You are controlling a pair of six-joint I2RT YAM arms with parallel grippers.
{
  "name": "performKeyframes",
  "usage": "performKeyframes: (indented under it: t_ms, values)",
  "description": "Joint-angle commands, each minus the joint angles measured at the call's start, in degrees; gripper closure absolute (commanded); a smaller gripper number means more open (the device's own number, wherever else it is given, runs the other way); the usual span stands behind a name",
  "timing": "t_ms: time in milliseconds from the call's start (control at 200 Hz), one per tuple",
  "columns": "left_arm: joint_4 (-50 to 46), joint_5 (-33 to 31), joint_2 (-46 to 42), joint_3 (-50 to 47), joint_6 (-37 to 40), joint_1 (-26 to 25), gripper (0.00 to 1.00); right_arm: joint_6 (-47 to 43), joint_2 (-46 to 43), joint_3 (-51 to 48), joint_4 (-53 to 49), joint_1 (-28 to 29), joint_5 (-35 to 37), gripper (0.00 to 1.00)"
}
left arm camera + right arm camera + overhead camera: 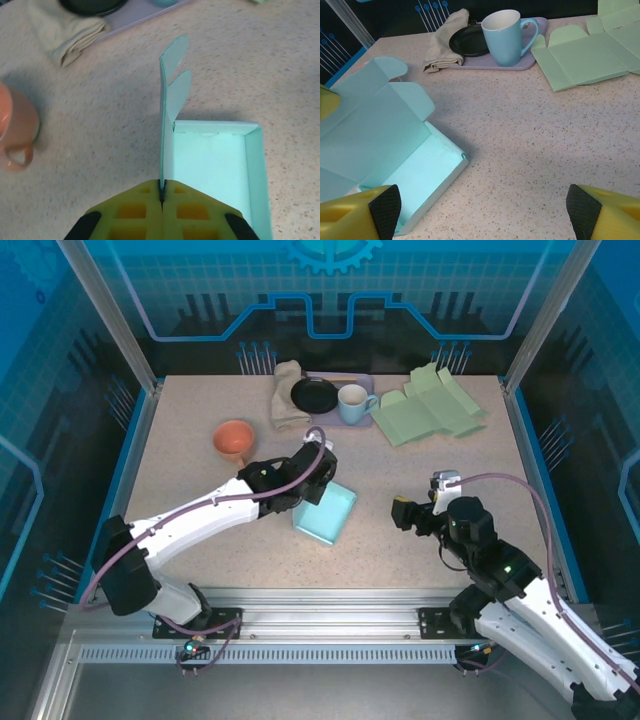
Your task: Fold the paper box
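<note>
A light teal paper box lies in the middle of the table as an open tray, with its lid panel standing upright along the left wall. My left gripper is shut on the near edge of that lid panel, and its two rounded tabs point away from the camera. In the top view the left gripper sits at the box's far left corner. My right gripper hovers to the right of the box, open. In its wrist view the right gripper holds nothing, and the box lies at the lower left.
An orange mug stands left of the box. At the back are a beige cloth, a black plate and a blue mug on a lavender tray. Flat green box blanks lie at the back right.
</note>
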Motion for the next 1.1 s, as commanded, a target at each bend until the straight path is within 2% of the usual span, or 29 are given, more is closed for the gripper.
performKeyframes:
  t_ms: [0,130,300,430,570,690,790,875,970,1095]
  values:
    - [2.75,7.87,2.76,2.69,22.89,0.1,0.97,-2.07,2.63,-1.19,4.3,-0.85,1.66,0.11]
    - [0.68,18.35,4.3,5.67,35.71,1.28,0.97,-3.24,8.89,-0.2,7.67,-1.3,0.98,0.11]
    - [-5.78,29.79,5.69,12.74,39.44,6.18,0.96,-6.4,15.67,-0.51,12.09,-3.47,2.68,0.12]
    - [-6.77,36.32,5.32,13.03,40.97,9.0,0.96,-6.96,18.42,-4.29,22.21,-9.93,-4.7,0.15]
    - [-6.53,39.61,5.12,12.69,41.63,10.28,0.97,-9.32,21.85,-6.67,33.08,-16.84,-13.73,0.15]
    - [-6.52,40.56,5.34,12.68,42.16,10.41,0.97,-17.63,28.82,-2.26,32.68,-17.4,-19.79,0.15]
    - [-6.47,41.87,5.81,12.51,42.53,10.65,0.97,-23.89,34.06,-0.45,34.28,-17.58,-25.55,0.19]
    - [-6.42,42.96,6.15,12.46,42.6,10.76,0.97,-25.82,36.01,-2.18,38.73,-18.75,-28.17,0.19]
    - [-5.89,43.43,5.9,11.66,42.67,10.79,0.97,-27.06,37.06,-2.02,38.76,-20.8,-33.43,0.2]
    - [-5.91,43.58,5.6,11.69,42.79,10.83,0.97,-28.18,36.46,-2.49,38.79,-20.79,-36.69,0.21]
